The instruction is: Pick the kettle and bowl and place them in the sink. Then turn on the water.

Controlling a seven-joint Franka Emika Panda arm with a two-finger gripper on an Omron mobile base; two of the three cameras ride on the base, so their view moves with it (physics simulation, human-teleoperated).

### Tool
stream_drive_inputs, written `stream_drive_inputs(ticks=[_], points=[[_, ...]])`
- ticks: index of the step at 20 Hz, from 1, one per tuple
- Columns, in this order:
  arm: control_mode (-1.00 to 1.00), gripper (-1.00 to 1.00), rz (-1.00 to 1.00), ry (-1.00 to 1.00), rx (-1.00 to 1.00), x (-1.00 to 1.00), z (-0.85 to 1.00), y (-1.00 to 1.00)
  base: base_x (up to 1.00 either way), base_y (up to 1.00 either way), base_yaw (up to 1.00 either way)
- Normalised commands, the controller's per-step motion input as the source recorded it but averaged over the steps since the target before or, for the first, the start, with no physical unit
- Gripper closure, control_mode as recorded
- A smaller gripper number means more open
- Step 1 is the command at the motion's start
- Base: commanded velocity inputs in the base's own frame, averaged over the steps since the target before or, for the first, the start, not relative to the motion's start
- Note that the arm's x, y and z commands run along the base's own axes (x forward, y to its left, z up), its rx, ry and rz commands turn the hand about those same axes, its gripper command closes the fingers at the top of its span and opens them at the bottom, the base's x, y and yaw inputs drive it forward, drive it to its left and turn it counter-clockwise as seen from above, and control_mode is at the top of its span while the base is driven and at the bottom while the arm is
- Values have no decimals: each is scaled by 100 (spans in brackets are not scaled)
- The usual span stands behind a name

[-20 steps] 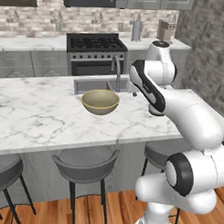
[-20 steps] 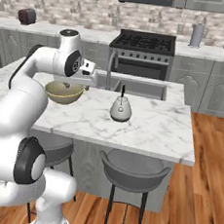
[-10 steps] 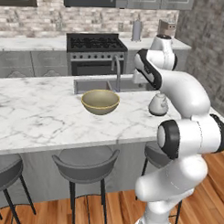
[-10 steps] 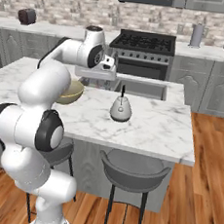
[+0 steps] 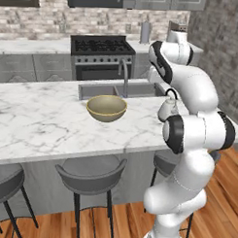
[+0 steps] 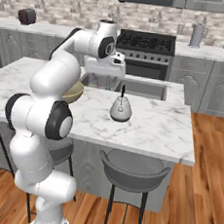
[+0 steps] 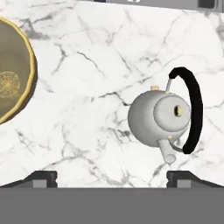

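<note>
**Ann:** Well, the hand (image 7: pixel 112 177) hung above the tabletop (image 7: pixel 87 131) with its fingers spread wide and nothing between them. The kettle (image 7: pixel 159 120) sat right under it, a little off to one side of the gap.

**Ben:** And the kettle stood alone on the marble, near the sink (image 6: pixel 143 88) but not in it. The bowl (image 5: pixel 107 107) was beside it, clearly apart, also on the tabletop.

**Ann:** How would that kettle handle, do you think?

**Ben:** I judged it small, hard and light, with a smooth rounded body that could slip out of a side pinch. The thin black handle arching over the top looked the better place to take hold, across its highest part.

**Ann:** The bowl seemed stiff too, wide, probably best caught at the rim.

**Ben:** The hand camera gave the top-down look: lid knob, short spout, handle swung to one side, plus an edge of the bowl. It told nothing about height.

**Ann:** The right base camera filled that in, kettle upright, handle standing up, hand well above it. The left one showed the faucet (image 5: pixel 124 75) with no water running, though the arm hid part of the kettle there.
</note>
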Motion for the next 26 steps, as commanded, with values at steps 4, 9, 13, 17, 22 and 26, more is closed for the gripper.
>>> stream_drive_inputs(ticks=[4,9,13,17,22,26], points=[[-100,-100,-4,30,0,6,27,-29,0,0,0],[-100,-100,-9,20,0,0,7,-24,0,0,0],[-100,-100,-13,2,0,0,-18,-13,0,0,0],[-100,-100,-14,-4,0,0,-29,-5,0,0,0],[-100,-100,-14,-7,0,3,-32,-11,0,0,0],[-100,-100,-13,-1,0,9,-30,-19,0,0,0]])
